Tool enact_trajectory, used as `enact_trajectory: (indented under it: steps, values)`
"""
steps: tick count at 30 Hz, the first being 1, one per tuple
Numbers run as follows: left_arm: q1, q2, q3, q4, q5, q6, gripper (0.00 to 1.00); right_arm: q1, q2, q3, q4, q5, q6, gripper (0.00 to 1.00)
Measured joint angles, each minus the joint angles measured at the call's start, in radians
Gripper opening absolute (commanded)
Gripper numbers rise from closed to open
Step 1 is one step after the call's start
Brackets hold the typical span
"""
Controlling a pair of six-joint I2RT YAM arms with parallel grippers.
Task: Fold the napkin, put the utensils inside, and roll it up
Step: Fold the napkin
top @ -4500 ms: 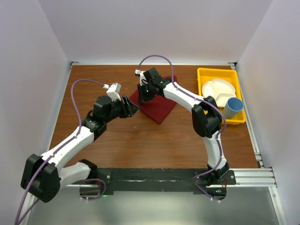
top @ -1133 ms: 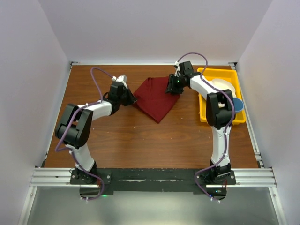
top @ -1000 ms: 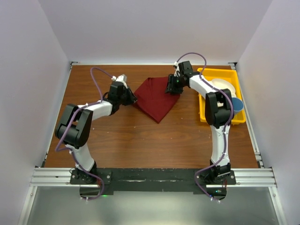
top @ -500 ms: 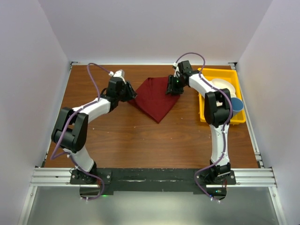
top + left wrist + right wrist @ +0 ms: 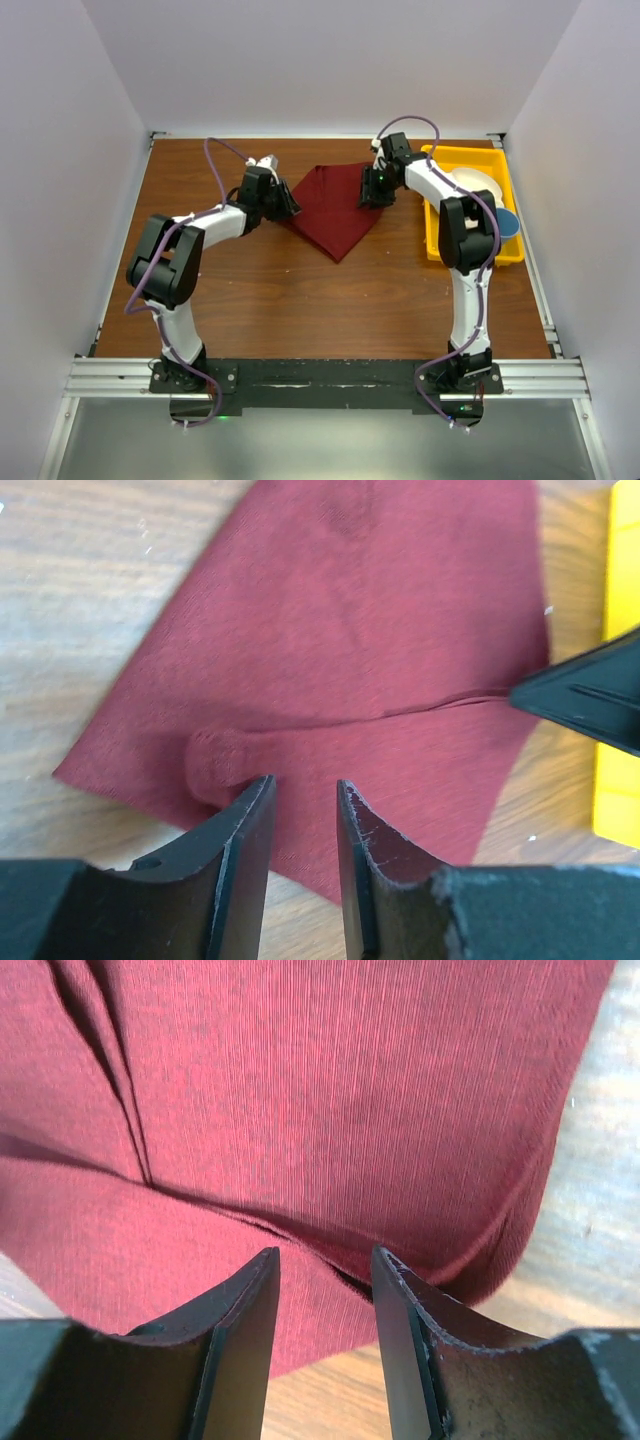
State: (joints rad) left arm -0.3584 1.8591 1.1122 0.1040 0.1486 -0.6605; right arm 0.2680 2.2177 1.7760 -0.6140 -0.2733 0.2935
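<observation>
The napkin [image 5: 335, 210] is a maroon cloth folded into an uneven, five-sided shape, lying flat on the wooden table [image 5: 300, 290] at mid-back. My left gripper [image 5: 288, 207] is at its left corner. In the left wrist view this gripper [image 5: 305, 785] is open just above the napkin [image 5: 350, 650], with a small bump of cloth by the left fingertip. My right gripper [image 5: 370, 192] is at the right corner. In the right wrist view it [image 5: 325, 1255] is open over a layered fold of the napkin [image 5: 330, 1090] and pinches nothing. The utensils are out of view.
A yellow tray [image 5: 437, 160] stands at the right back of the table, holding a white divided plate [image 5: 465, 185] and a blue cup [image 5: 505, 222]. White walls close in the table on three sides. The right gripper's black finger [image 5: 590, 695] shows in the left wrist view.
My left gripper has partly closed at the napkin's left corner and shifted slightly right. The right gripper has moved right, and the napkin lies as before.
</observation>
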Motion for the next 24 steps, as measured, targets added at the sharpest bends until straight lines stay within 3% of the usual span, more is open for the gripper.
enact_trajectory:
  steps: [16,24]
  values:
    - [0.000,0.000,-0.011,-0.047,-0.098,0.098,0.36,0.005,-0.082,-0.021,0.002,-0.011,0.007,0.45]
    - [0.000,0.031,-0.008,-0.031,-0.101,0.108,0.36,0.009,-0.228,-0.246,0.147,-0.052,0.041,0.42]
